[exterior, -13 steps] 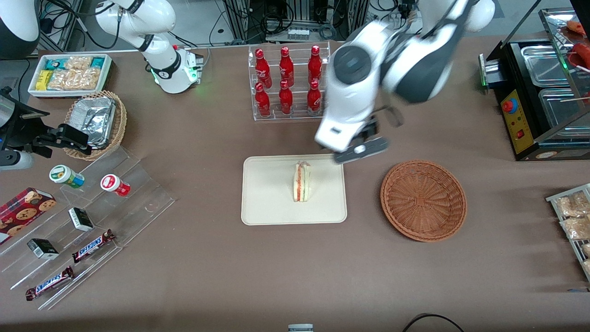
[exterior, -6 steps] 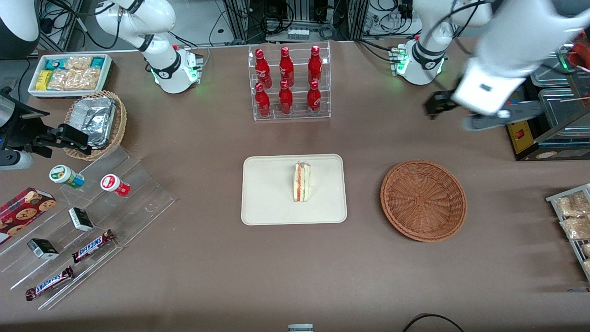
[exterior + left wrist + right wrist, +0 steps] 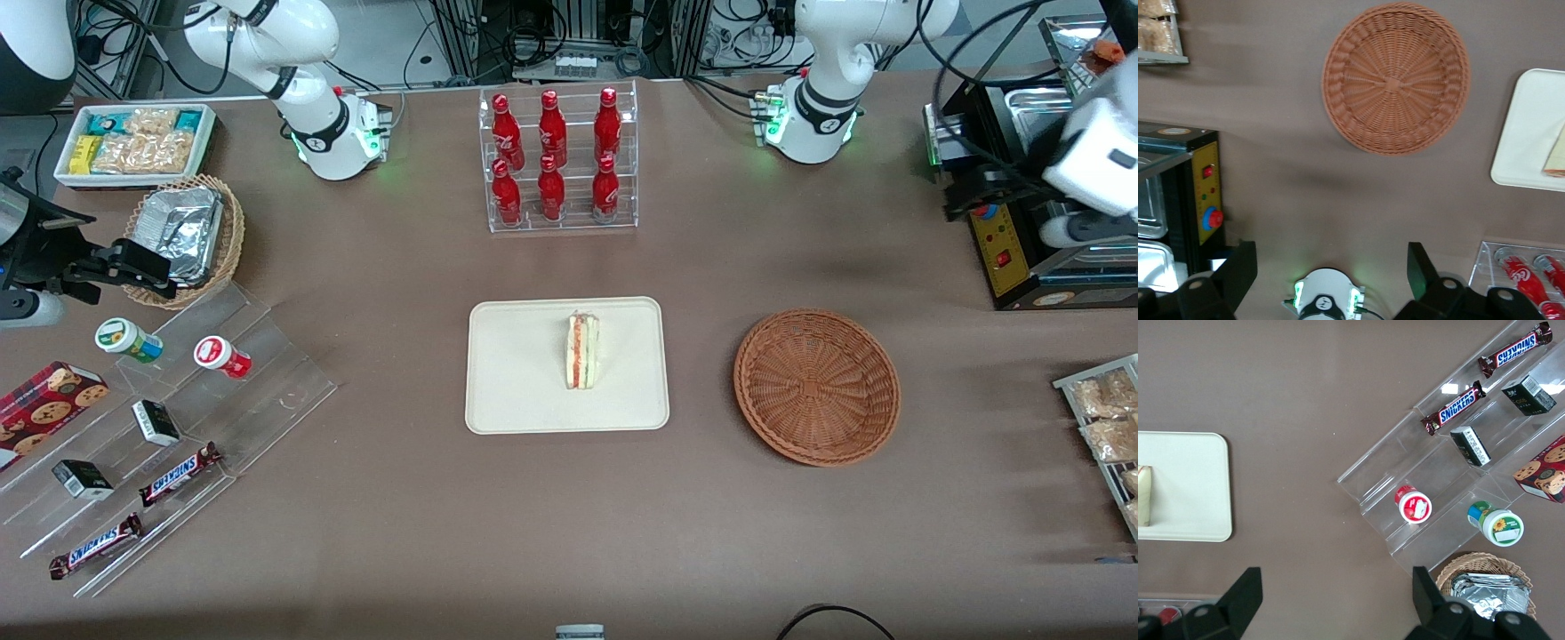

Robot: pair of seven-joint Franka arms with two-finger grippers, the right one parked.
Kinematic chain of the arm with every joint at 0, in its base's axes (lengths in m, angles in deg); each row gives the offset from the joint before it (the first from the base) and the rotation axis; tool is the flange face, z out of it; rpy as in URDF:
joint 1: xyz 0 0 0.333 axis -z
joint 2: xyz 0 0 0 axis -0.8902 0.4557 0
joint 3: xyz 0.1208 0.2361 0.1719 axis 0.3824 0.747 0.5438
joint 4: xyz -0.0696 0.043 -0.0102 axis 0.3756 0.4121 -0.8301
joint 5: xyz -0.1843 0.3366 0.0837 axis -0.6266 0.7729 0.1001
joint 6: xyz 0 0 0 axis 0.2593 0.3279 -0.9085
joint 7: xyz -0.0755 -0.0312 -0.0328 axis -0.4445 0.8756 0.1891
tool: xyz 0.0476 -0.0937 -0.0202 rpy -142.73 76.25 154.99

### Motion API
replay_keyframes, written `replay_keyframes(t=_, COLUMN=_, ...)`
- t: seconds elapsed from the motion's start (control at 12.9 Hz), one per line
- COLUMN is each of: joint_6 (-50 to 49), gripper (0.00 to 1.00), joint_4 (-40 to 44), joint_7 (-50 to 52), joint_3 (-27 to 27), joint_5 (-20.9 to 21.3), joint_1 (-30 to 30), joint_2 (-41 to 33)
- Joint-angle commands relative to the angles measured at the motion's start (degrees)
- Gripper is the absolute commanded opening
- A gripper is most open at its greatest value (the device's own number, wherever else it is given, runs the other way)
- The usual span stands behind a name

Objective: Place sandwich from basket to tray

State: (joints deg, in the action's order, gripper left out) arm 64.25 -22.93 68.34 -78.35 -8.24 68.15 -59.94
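The bench [image 3: 400,516] is covered in brown cloth. Directly on it: the tray [image 3: 524,391] at centre; the basket [image 3: 816,386] beside it, toward the working arm's end; a bottle rack [image 3: 558,160] farther from the camera. The gripper [image 3: 1331,277] hangs high above the bench near the black appliance [image 3: 1022,213], jaws spread apart.

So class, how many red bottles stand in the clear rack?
6. Upper row. Lower row, nearer the camera. None seems hidden. The gripper, open, hovers toward the working arm's end of the table.
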Motion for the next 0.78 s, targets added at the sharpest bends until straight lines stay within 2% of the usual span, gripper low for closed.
replay_keyframes(t=0.0, joint_6=0.75, gripper=0.99, joint_4=-1.22, joint_7=-3.71, joint_3=-1.03, joint_5=-0.53, joint_1=-3.33, joint_2=-1.25)
replay_keyframes(t=0.23, joint_6=1.62, gripper=0.99, joint_4=-0.96, joint_7=-7.74, joint_3=-1.03, joint_5=-0.44, joint_1=-5.78, joint_2=-0.99)
replay_keyframes(t=0.54, joint_6=1.63, gripper=0.99, joint_4=0.54, joint_7=-8.46, joint_3=-1.11, joint_5=-0.44, joint_1=-5.44, joint_2=0.51)
replay_keyframes(t=0.7, joint_6=1.28, gripper=0.99, joint_4=2.55, joint_7=-8.46, joint_3=-1.11, joint_5=-1.93, joint_1=-5.35, joint_2=2.17)
